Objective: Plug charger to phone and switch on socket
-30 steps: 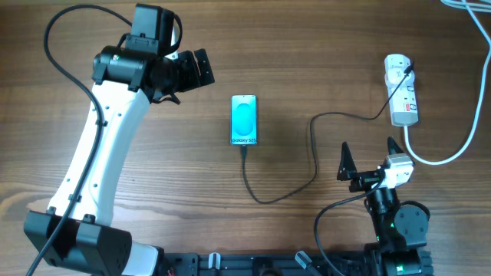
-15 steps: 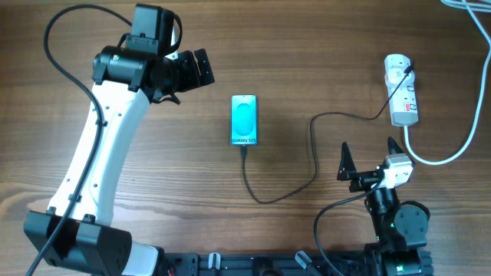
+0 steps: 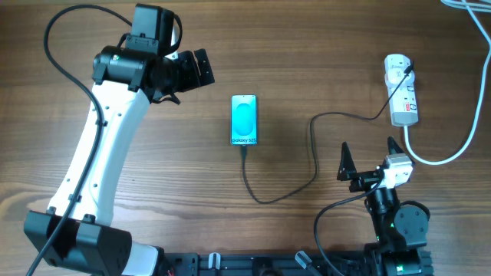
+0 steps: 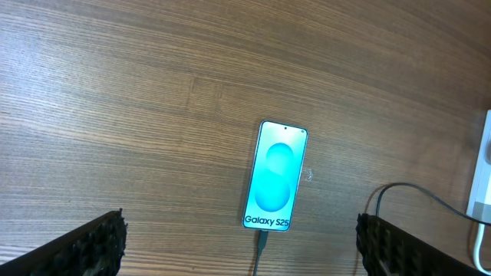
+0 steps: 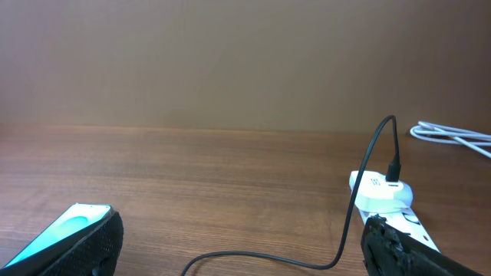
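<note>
The phone (image 3: 244, 119) lies flat mid-table, cyan screen up, white text strip at its near end; it also shows in the left wrist view (image 4: 276, 175) and at the edge of the right wrist view (image 5: 65, 228). The charger cable (image 3: 311, 153) runs from the phone's near end, where its tip sits at the port (image 4: 261, 239), in a loop to the white plug in the socket (image 3: 402, 90). The socket also shows in the right wrist view (image 5: 383, 192). My left gripper (image 3: 201, 67) is open, up and left of the phone. My right gripper (image 3: 368, 159) is open, near the front, below the socket.
A thick white cord (image 3: 453, 149) curves from the socket's near end round to the right table edge and up to the far right corner (image 5: 453, 138). Black arm cables hang by both arm bases at the front edge.
</note>
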